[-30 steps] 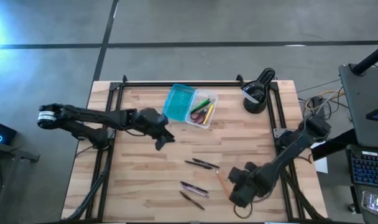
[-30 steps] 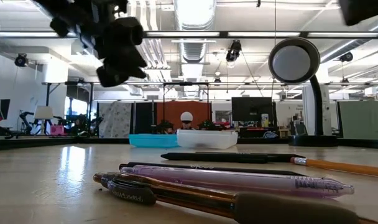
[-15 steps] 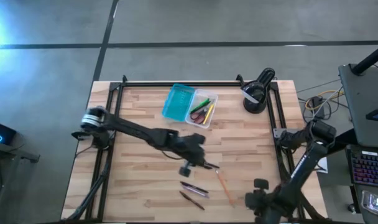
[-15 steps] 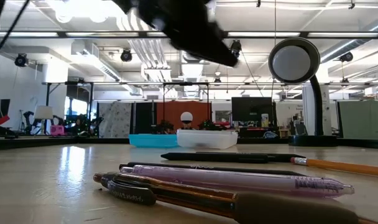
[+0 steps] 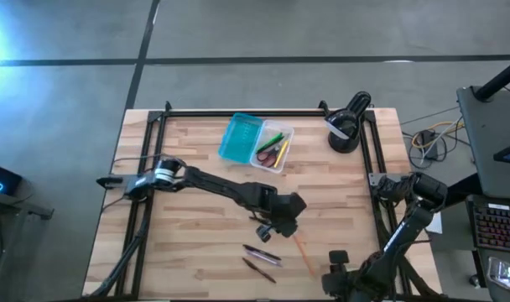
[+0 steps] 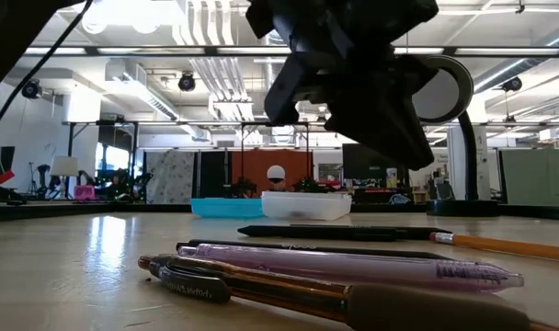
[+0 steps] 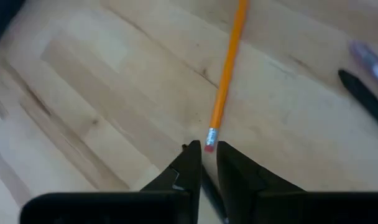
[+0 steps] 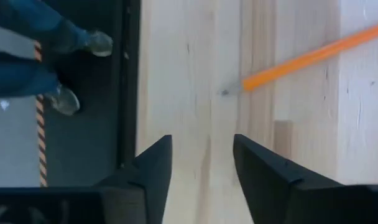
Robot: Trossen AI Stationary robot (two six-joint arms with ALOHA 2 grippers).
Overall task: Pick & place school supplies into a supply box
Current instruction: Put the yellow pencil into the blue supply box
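**Box partly filled, pens and a pencil left on the table**

The supply box sits open at the far middle of the table, its turquoise half to the left and its clear half to the right. The clear half already holds the red scissors, a green marker and what looks like a yellow pencil. That much of the job looks done.

Left out on the near part of the table are an orange pencil and several dark pens, well apart from the box.

The left gripper hangs over the middle of the table, just at the eraser end of the orange pencil, its jaws narrow with nothing between them. The right gripper waits at the near right edge with jaws partly open and empty, close to the pencil's tip.

By my judgement the task is roughly half done.
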